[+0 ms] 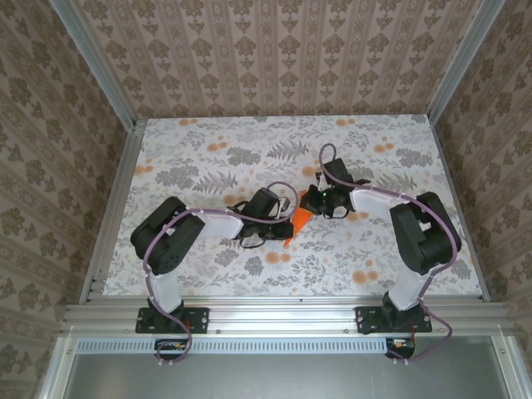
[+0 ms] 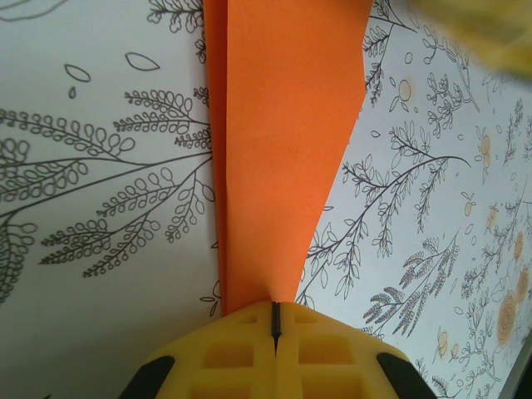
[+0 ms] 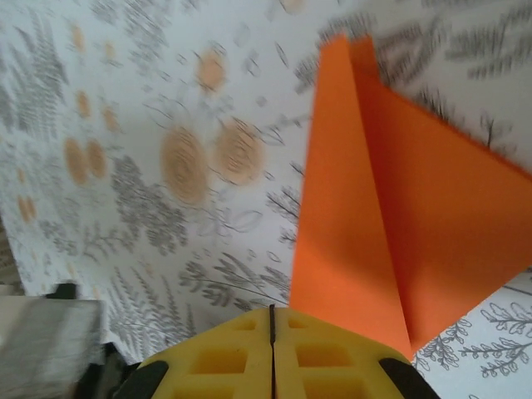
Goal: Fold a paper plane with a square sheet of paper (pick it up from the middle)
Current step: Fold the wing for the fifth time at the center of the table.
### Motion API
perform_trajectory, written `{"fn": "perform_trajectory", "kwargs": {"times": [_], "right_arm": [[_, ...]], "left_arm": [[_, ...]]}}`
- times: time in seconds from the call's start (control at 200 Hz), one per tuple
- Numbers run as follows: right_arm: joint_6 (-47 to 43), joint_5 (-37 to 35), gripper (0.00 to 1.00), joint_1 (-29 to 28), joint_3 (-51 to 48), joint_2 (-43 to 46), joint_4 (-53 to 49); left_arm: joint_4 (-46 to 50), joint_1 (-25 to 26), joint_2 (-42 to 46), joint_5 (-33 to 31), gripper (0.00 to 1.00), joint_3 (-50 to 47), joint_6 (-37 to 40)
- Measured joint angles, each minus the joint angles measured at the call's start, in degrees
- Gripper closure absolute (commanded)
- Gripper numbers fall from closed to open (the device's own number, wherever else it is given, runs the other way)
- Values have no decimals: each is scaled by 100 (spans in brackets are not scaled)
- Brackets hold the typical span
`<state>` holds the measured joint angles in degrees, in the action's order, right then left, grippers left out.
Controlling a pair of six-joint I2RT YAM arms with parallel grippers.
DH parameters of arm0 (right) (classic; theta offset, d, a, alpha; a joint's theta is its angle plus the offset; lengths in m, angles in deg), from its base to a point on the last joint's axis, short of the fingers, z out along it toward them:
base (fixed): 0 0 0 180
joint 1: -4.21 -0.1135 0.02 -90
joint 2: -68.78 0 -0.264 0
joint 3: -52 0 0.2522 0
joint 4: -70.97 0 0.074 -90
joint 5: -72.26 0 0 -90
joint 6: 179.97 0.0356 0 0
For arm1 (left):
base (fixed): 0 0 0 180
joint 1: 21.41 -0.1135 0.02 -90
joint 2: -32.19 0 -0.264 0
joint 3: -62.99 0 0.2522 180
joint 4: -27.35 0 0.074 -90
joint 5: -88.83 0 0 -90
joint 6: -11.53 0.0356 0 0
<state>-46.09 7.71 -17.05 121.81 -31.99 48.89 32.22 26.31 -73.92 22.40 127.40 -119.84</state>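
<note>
The square sheet of paper (image 1: 301, 220) is bright orange and folded into a narrow pointed shape with a long crease. It sits mid-table between the two grippers. In the left wrist view the paper (image 2: 283, 150) tapers down into the seam of my left gripper (image 2: 274, 306), whose yellow jaws are shut on it. My left gripper (image 1: 283, 219) reaches it from the left. In the right wrist view the paper (image 3: 399, 216) runs down behind the right-hand finger, to the side of the seam. My right gripper (image 3: 272, 309) is shut with nothing in the seam; it sits at the paper's far end (image 1: 315, 204).
A floral tablecloth (image 1: 208, 158) covers the table. Aluminium rails (image 1: 112, 208) and patterned walls close it in on three sides. A blurred yellow finger (image 2: 478, 33) of the other gripper sits at the top right of the left wrist view.
</note>
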Motion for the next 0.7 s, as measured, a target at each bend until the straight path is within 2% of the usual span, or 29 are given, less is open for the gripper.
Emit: {"fn": "perform_trajectory", "kwargs": {"times": [0.345, 0.7], "right_arm": [[284, 393, 92, -192, -15, -706, 680], [103, 291, 92, -133, 452, -1034, 442]], "left_arm": [[-15, -2, 0, 13, 100, -7, 0], [-70, -2, 11, 61, 100, -68, 13]]}}
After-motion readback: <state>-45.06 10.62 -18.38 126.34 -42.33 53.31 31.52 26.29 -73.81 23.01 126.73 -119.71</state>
